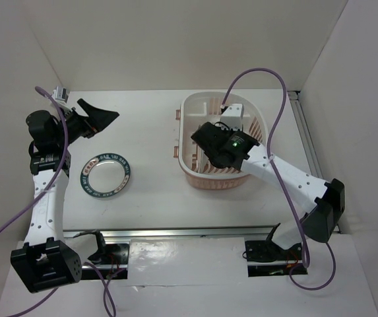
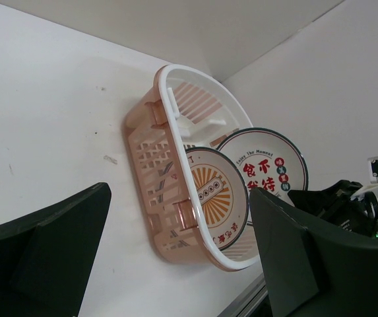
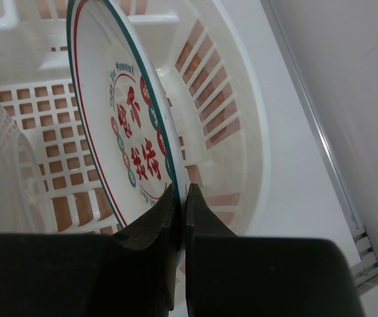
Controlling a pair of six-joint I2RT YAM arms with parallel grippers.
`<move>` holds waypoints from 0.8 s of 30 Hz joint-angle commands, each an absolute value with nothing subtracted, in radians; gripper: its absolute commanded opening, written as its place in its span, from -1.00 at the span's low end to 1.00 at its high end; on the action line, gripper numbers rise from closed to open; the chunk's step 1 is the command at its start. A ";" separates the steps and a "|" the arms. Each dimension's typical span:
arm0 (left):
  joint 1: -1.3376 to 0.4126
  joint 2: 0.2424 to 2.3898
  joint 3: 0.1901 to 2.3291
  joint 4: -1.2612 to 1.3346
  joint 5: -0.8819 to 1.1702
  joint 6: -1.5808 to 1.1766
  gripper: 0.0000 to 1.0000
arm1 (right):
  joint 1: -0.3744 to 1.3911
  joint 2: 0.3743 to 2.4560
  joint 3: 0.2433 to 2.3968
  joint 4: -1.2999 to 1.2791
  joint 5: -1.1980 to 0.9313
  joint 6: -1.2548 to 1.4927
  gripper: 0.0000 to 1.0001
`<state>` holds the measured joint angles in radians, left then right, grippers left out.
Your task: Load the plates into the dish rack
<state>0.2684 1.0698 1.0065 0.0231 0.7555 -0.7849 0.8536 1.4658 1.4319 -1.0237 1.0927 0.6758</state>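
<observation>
The pink-cream dish rack point(image 1: 208, 96) stands at the back right of the table. My right gripper point(image 1: 208, 146) reaches into it and is shut on the rim of the white plate with red characters point(image 3: 132, 139), held on edge above the rack's grid base point(image 3: 50, 125); the fingertips point(image 3: 173, 201) pinch the teal rim. The orange-patterned plate point(image 2: 215, 195) stands on edge inside the rack point(image 2: 152, 155), next to the red-character plate point(image 2: 264, 165). The plate with the dark teal lettered rim point(image 1: 106, 174) lies flat on the table at left. My left gripper point(image 1: 96, 115) is open and empty, raised behind that plate.
A metal rail point(image 1: 175, 232) runs along the near edge and another point(image 1: 304, 132) along the right side. White walls enclose the table on three sides. Purple cables point(image 1: 268, 86) loop over both arms.
</observation>
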 commanded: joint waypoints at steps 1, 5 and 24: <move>0.267 1.065 1.054 0.049 0.758 -0.762 1.00 | 0.850 1.440 1.410 -0.943 1.131 0.695 -1.00; 0.267 1.065 1.054 0.049 0.758 -0.762 1.00 | 0.859 1.440 1.387 -0.943 1.131 0.719 -1.00; 0.267 1.065 1.054 0.049 0.767 -0.762 1.00 | 0.888 1.479 1.368 -1.012 1.132 0.811 -1.00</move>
<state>0.2684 1.0698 1.0065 0.0216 0.7559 -0.7845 0.8795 1.4734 1.3533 -1.0100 1.0588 0.7479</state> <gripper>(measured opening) 0.999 0.076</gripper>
